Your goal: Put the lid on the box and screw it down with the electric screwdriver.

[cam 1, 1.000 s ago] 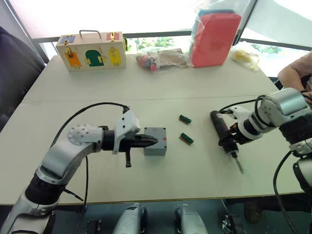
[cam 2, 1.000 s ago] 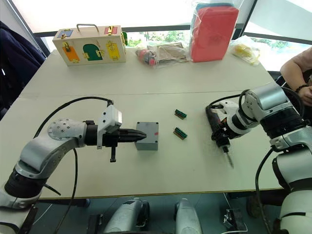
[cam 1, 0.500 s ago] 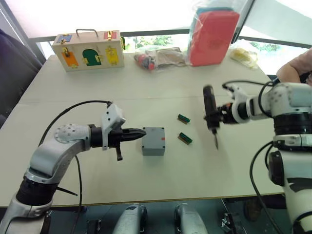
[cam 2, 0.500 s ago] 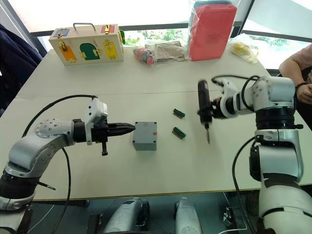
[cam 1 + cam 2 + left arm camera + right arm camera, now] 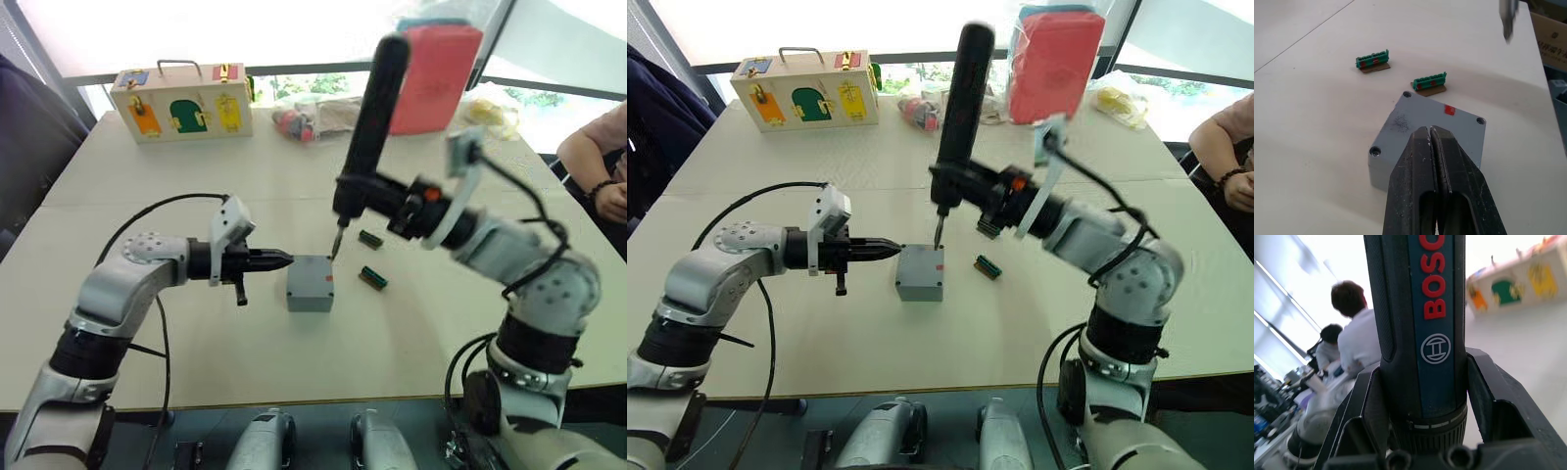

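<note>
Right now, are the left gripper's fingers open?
No. In the left wrist view the two black fingers of the left gripper are pressed together, their tips over the near edge of the grey box.

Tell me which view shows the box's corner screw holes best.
The left wrist view: it looks down on the box, with three corner holes and the red mark plainly visible beyond the shut left gripper. Both eye views show the box as a small grey block, its holes too small to tell.
</note>
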Controlling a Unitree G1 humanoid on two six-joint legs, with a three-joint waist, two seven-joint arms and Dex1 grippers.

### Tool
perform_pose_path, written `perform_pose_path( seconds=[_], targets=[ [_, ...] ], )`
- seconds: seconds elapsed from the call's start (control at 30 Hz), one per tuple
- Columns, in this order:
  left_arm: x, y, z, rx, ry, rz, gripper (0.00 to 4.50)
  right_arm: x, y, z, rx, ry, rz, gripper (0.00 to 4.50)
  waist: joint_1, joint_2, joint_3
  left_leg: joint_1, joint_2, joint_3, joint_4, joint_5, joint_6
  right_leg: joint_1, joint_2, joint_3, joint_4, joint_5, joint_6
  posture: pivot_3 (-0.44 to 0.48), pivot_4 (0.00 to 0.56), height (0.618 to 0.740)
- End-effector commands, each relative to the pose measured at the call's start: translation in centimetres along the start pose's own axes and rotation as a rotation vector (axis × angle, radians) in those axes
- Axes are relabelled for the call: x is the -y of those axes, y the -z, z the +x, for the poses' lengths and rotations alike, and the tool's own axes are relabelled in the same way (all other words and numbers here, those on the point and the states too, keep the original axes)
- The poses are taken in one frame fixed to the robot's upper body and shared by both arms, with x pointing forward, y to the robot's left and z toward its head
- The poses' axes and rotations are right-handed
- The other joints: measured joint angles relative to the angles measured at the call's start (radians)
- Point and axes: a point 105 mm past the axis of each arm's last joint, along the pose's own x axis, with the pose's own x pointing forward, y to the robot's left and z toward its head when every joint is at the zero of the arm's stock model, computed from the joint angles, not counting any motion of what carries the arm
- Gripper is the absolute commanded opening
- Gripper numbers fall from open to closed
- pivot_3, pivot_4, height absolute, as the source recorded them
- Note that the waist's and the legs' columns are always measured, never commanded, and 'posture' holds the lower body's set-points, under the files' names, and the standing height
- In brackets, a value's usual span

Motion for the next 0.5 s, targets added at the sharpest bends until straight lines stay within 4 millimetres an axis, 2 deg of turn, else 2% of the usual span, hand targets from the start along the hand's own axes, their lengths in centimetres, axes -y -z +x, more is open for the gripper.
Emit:
perform_pose_path(
  seconds=[0.03,0.23,0.5],
  targets=[
    [0.6,-1.2,0.2,0.007,0.022,0.061,0.0,-1.8,-0.7,0.6,0.07,-0.059,-0.158,1.81,-0.001,0.0,0.0,0.0,0.0,0.0,0.0,0.0,0.0,0.0,0.0,0.0,0.0,0.0,0.0,0.0,0.15,0.74],
    [1.2,-1.4,1.2,-0.004,0.058,0.084,0.0,0.4,0.0,1.2,0.095,0.045,-0.286,1.81,0.002,0.0,0.0,0.0,0.0,0.0,0.0,0.0,0.0,0.0,0.0,0.0,0.0,0.0,0.0,0.0,0.15,0.74],
    [1.0,-0.4,2.3,-0.053,0.065,0.092,0.0,2.4,0.6,2.0,0.116,0.124,-0.366,1.81,-0.001,0.0,0.0,0.0,0.0,0.0,-0.001,0.003,-0.005,-0.001,0.001,0.0,0.0,0.0,0.0,0.0,0.15,0.74]
  ],
)
